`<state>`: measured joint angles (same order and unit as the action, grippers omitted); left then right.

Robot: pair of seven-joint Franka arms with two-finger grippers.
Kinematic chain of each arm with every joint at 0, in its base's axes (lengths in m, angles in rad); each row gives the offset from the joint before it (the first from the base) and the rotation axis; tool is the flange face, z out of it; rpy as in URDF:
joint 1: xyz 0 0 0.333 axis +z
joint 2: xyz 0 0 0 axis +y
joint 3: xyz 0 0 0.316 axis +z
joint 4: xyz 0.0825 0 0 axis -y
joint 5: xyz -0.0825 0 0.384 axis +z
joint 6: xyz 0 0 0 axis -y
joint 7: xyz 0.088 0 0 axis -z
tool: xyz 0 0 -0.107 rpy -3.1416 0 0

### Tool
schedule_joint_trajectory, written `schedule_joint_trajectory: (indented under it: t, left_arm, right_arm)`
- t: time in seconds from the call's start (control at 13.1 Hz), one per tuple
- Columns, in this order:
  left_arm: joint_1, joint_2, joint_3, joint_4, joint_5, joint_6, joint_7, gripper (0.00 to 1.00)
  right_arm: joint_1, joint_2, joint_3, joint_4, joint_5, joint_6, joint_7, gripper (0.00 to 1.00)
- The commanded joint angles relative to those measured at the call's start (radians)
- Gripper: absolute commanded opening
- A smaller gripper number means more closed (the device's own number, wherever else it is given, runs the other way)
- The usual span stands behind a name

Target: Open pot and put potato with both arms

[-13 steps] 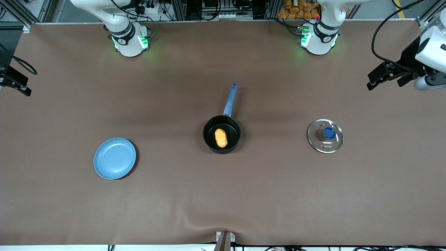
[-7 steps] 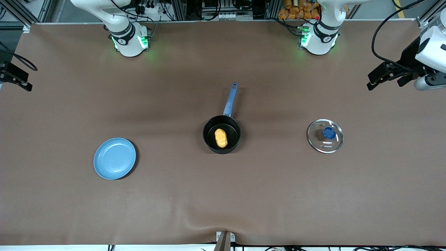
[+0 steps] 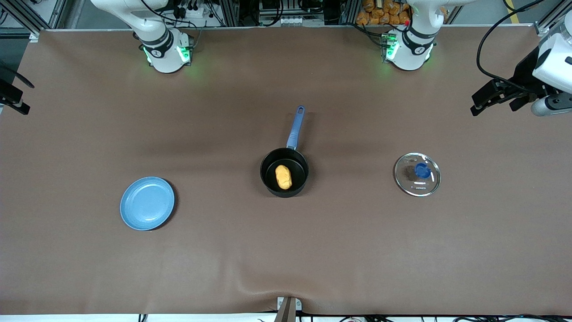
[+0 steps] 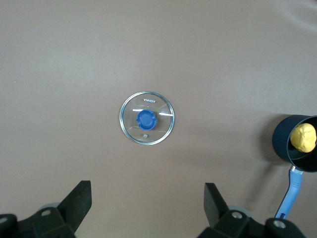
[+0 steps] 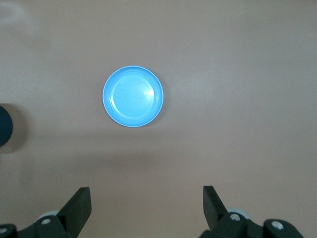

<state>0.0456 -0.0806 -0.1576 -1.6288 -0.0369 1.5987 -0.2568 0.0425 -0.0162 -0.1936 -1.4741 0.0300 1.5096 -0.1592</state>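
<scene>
Pot (image 3: 284,172) stands uncovered at table centre; potato (image 3: 283,176) lies inside it; glass lid (image 3: 417,174) rests flat toward the left arm's end from the pot, plate (image 3: 147,203) toward the right arm's end. Left gripper (image 4: 147,206) hangs high above the lid, fingers spread, empty; right gripper (image 5: 146,206) likewise above the plate. Task judged complete; both arms should stay clear of the pot.

blue plate (image 3: 147,203), glass lid (image 3: 417,174), brown table (image 3: 286,250)

A high front camera faced my bases; my wrist cameras looked straight down from high up, both catching the pot (image 3: 284,172).
</scene>
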Motion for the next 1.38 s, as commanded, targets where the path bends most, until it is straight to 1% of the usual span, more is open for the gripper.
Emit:
schedule_joint_trajectory:
  t: [0.0,0.46,0.69,1.3]
  left_arm:
    - [0.01,0.005,0.016,0.092,0.084,-0.144,0.03,1.0]
    - [0.011,0.005,0.041,0.09,0.091,-0.144,0.033,1.0]
    - [0.011,0.005,0.058,0.087,0.092,-0.144,0.08,1.0]
    - [0.007,0.004,0.056,0.086,0.074,-0.146,0.057,1.0]
  right_arm:
    - [-0.035,0.001,-0.006,0.015,0.034,-0.008,-0.016,1.0]
    - [-0.046,0.001,-0.006,0.017,0.031,-0.015,-0.016,1.0]
    - [-0.047,0.001,-0.006,0.02,0.03,-0.014,-0.017,1.0]
    - [-0.043,0.001,-0.003,0.018,0.021,-0.017,-0.022,1.0]
